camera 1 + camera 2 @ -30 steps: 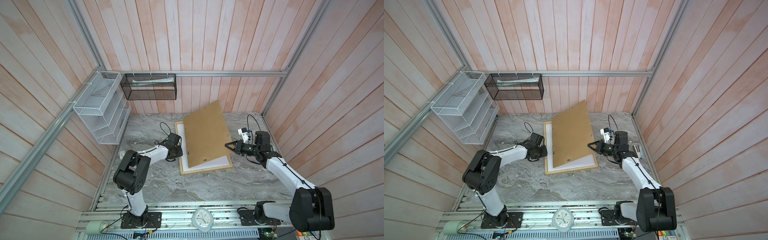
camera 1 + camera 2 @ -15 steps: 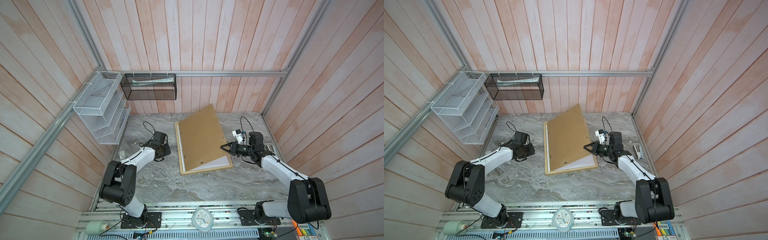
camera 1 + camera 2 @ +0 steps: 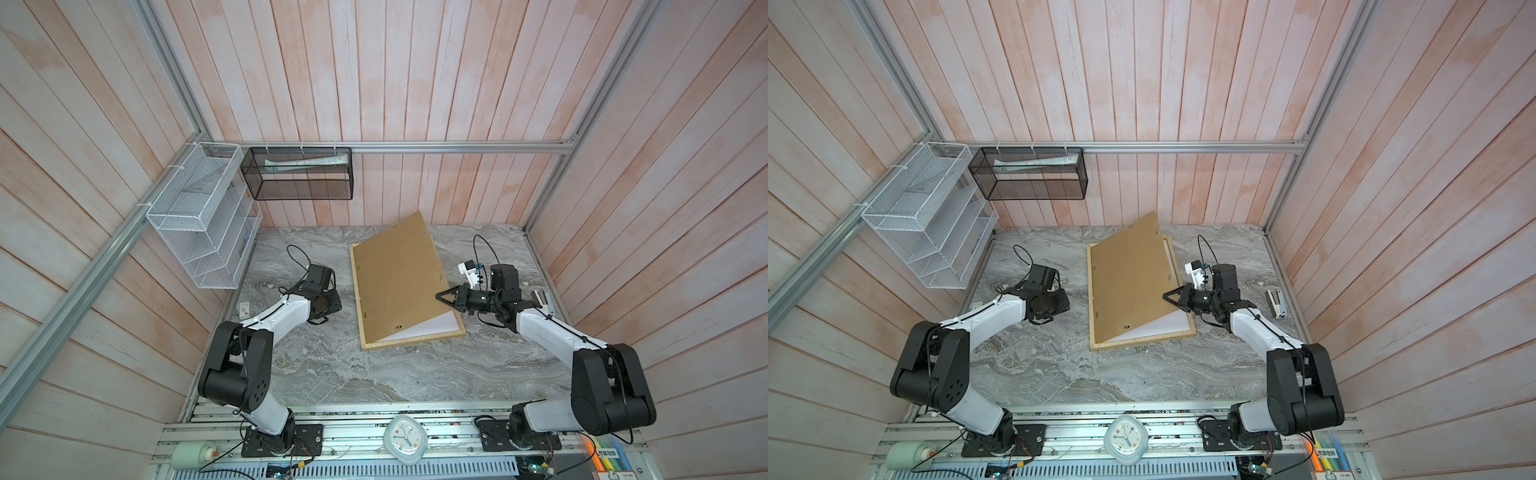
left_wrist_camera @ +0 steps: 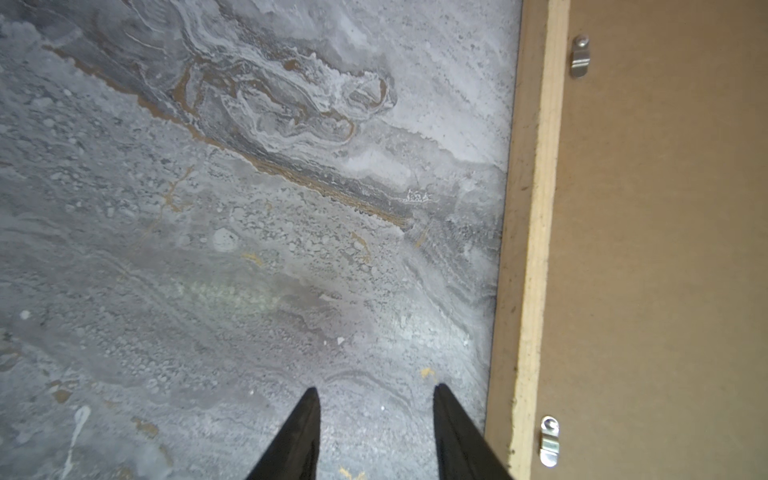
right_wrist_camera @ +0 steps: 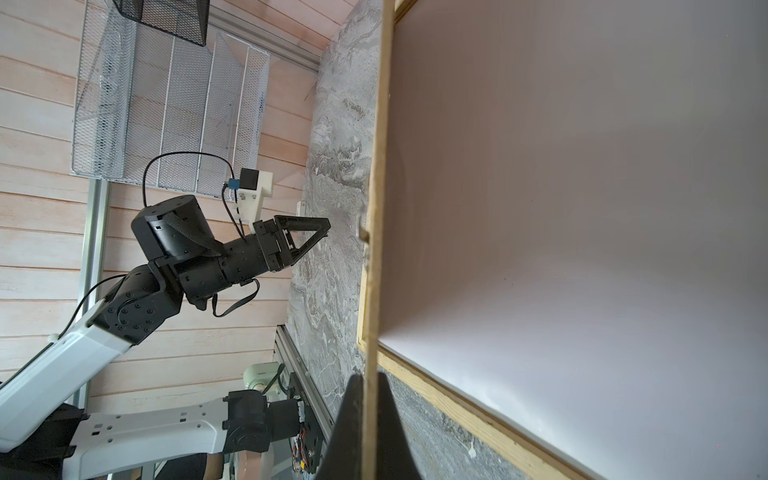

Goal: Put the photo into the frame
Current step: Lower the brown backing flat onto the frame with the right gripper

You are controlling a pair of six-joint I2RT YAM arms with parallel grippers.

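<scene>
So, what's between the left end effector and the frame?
Only bare marble tabletop: in the left wrist view the left end effector stands beside the frame, nothing in the gap.

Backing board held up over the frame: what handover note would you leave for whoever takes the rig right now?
Left gripper: open, empty, over the bare table beside the frame.
Right gripper: shut on the raised edge of the brown backing board.
Things: the frame lies back up on the table. The board slants, with its opposite edge down in the frame. A white sheet lies flat in the frame, likely the photo's back; no print side shows.
Done: the sheet seems seated.
Left: lower the board flat and turn the metal clips.
</scene>
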